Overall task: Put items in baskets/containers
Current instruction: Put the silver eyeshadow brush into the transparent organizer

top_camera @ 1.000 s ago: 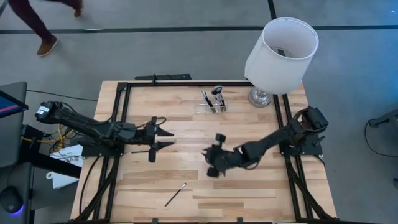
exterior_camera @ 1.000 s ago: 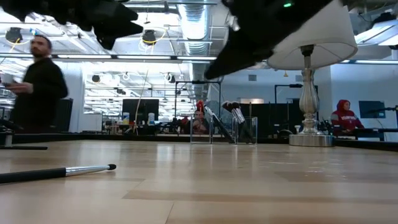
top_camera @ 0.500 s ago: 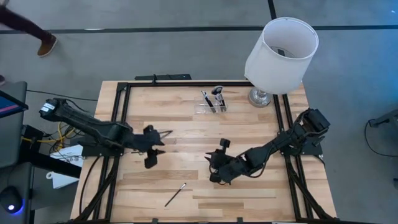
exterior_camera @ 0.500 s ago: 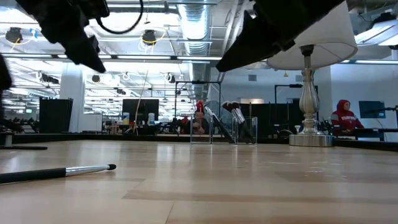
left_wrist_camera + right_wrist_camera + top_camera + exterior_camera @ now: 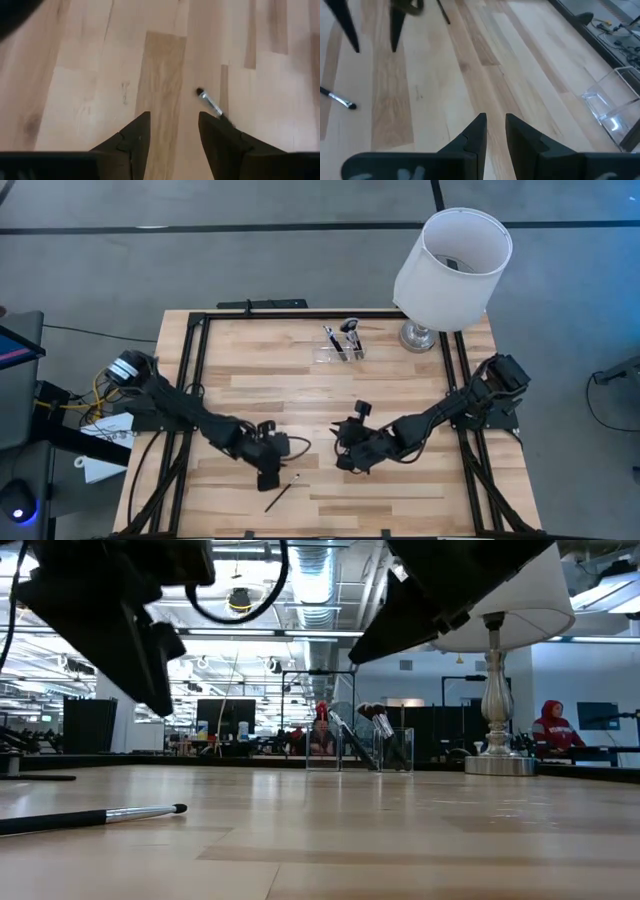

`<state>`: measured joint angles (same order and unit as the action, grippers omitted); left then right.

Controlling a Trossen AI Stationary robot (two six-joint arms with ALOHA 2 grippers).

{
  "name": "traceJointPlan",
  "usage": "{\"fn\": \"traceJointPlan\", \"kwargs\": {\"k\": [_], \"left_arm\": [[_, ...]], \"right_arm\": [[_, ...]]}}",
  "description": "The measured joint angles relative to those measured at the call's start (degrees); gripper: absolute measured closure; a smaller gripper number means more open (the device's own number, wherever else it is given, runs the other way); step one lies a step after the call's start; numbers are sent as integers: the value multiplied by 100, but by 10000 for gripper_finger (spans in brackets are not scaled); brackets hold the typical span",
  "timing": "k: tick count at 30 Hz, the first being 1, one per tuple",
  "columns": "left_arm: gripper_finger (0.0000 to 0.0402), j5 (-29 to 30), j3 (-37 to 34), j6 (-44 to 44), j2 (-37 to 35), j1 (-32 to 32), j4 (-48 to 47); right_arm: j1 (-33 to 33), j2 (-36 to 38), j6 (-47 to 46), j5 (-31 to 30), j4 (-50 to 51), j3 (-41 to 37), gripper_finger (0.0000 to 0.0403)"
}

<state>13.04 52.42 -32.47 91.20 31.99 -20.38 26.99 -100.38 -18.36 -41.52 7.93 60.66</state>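
Note:
One slim black-handled brush [image 5: 282, 493] lies flat near the table's near edge, its dark head toward the right; it also shows in the low view as the brush [image 5: 90, 817]. My left gripper [image 5: 285, 458] hangs open just above it, and the brush head [image 5: 201, 93] lies a little ahead of one fingertip. Near the far edge stands the clear organizer [image 5: 340, 345], with a few brushes leaning inside it. My right gripper [image 5: 340, 450] hovers over mid-table, narrowly open and empty. It looks at the left gripper [image 5: 375, 50] and the brush [image 5: 337, 98].
A big white lamp [image 5: 450, 265] stands at the far right corner, beside the organizer [image 5: 360, 745]. Black frame rails [image 5: 195, 360] run along the table's sides. Bare wood lies between the two grippers and the organizer. People sit in the room behind.
My left gripper has swung from the table's left-middle toward the near edge and the right, coming down over the lone brush with its fingers still open. My right gripper has shifted slightly toward the near edge, then held still. The brush has not moved.

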Motion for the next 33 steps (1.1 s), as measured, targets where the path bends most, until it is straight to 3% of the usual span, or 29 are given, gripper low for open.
{"fn": "traceJointPlan", "kwargs": {"k": [10,21,24,33], "left_arm": [[238,659,103,-540,457,590,443],[238,1481,99,-596,945,972,1595],[238,1529,105,-595,1130,972,2011],[238,1523,882,-752,2036,972,2028]], "right_arm": [[83,0,-219,-55,340,0,339],[-190,0,521,-61,515,0,339],[-267,0,798,-55,564,0,339],[-543,0,1547,-51,714,1,339]]}}
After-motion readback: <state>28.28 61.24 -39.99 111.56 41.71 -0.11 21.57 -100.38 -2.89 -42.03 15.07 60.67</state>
